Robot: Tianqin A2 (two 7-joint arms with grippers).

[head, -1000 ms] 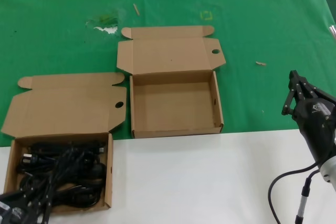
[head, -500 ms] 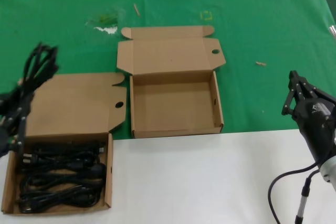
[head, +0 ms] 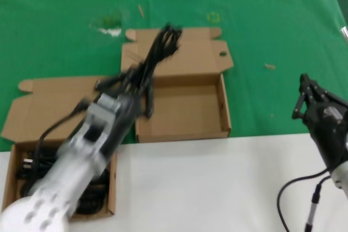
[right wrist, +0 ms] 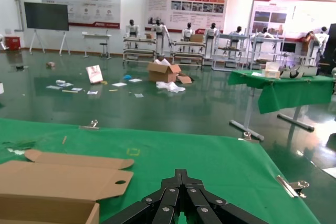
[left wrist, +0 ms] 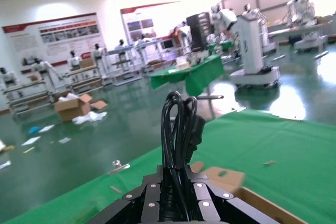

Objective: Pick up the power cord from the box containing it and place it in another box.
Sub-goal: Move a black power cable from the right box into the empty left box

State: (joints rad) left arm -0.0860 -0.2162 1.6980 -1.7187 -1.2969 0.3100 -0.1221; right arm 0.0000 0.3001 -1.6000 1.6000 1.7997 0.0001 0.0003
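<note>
Power cord [left wrist: 177, 129] seems clamped in left gripper [left wrist: 176, 195] jaws; head view blurs this.

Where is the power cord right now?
In the head view the power cord is up in the air, clamped in the left gripper, over the left edge of the empty box, right of the cable-filled box.
</note>
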